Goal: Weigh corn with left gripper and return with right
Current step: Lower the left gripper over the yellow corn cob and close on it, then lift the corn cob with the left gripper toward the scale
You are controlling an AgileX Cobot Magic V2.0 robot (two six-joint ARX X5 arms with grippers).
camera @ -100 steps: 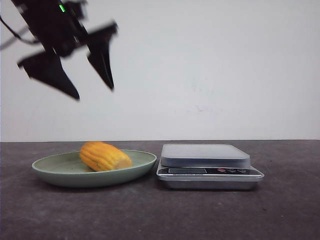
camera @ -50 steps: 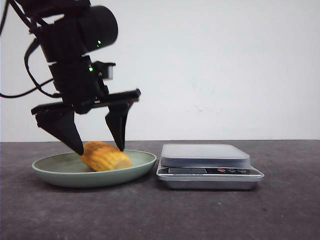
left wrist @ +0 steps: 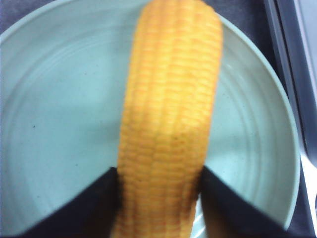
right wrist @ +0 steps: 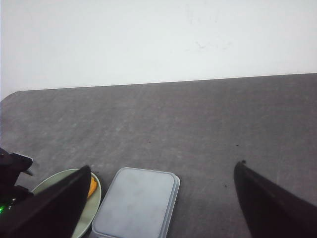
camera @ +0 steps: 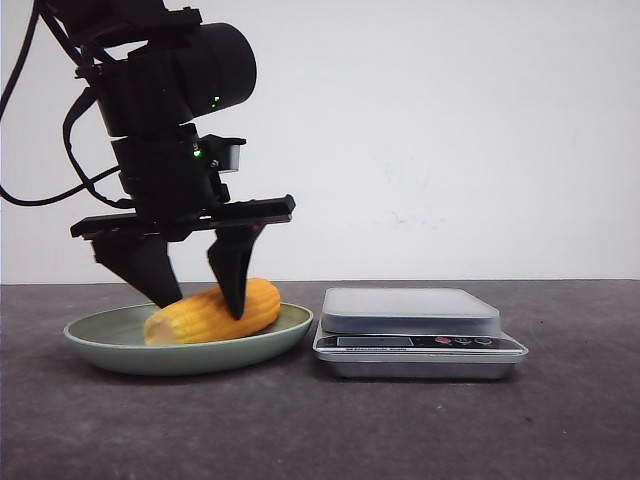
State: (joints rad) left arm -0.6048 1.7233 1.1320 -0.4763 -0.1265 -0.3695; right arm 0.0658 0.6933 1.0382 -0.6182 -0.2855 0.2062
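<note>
The left gripper straddles the corn on the green plate, one dark finger on each flank of the cob, as the left wrist view shows. The fingers sit against its sides or nearly so; whether they already press firmly cannot be told, and the corn appears to rest on the plate. The cob's long axis runs across the gripper's closing line, with its raised end pointing toward the scale and its paler cut end away from it. The scale stands just beside the plate, on the side the corn's raised end faces, its flat platform bare, so the coming carry is likely a short lift over the plate's rim with nothing in between. The right gripper hangs well apart on the far side of the scale, jaws spread wide and holding nothing.
</note>
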